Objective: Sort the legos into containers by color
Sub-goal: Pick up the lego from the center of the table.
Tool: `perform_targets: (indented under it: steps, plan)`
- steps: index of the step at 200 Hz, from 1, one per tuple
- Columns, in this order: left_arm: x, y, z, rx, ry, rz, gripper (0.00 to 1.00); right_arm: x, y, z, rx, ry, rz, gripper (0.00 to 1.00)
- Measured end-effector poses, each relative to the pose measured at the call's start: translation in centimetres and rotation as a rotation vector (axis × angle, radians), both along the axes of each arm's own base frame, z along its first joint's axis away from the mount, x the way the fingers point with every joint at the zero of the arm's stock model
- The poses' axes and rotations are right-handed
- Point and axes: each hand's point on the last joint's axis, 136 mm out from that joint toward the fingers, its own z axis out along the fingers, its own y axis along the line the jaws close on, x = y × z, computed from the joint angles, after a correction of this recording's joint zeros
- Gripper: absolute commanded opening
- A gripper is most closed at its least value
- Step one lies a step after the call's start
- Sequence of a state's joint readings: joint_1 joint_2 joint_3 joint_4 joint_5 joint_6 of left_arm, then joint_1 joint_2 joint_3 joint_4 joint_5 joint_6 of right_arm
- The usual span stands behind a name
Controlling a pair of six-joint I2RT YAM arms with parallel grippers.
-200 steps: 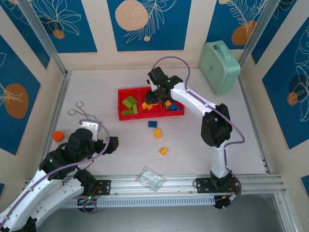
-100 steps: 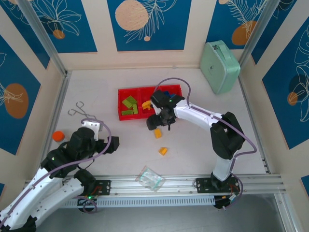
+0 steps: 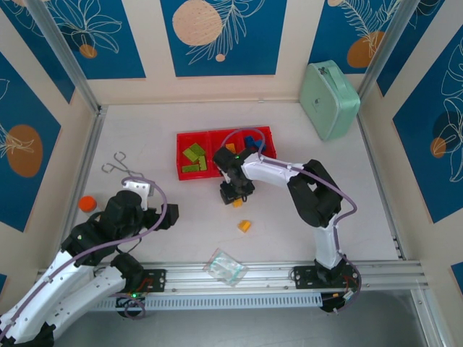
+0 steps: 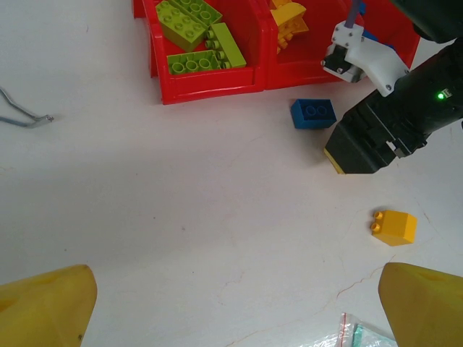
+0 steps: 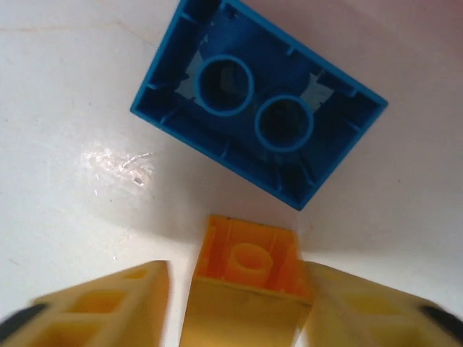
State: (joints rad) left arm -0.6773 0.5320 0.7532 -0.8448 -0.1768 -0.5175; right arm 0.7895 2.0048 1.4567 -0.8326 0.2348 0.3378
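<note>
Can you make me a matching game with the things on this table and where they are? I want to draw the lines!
Things:
1. green legos
2. loose blue lego
3. mint-green case
4. clear bag

Places:
A. far right side of the table
B. inside the left red bin
C. near edge, close to the arms' bases
D. on the table, just in front of the middle bin

Pairs: 1-B, 2-D, 3-A, 4-C
</note>
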Motion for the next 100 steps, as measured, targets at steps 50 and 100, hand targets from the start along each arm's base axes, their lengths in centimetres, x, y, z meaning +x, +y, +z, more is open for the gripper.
perform_targets:
  steps: [50, 100]
  plan:
    - [0.0, 0.0, 0.0, 0.000, 0.000, 0.000, 1.00, 1.1, 0.8, 2.5, -0.008, -0.065, 0.020, 0.24]
    - [0.0, 0.0, 0.0, 0.001, -0.001, 0.001, 1.00, 7.3, 2.8, 10.0, 0.169, -0.246, -0.041, 0.21]
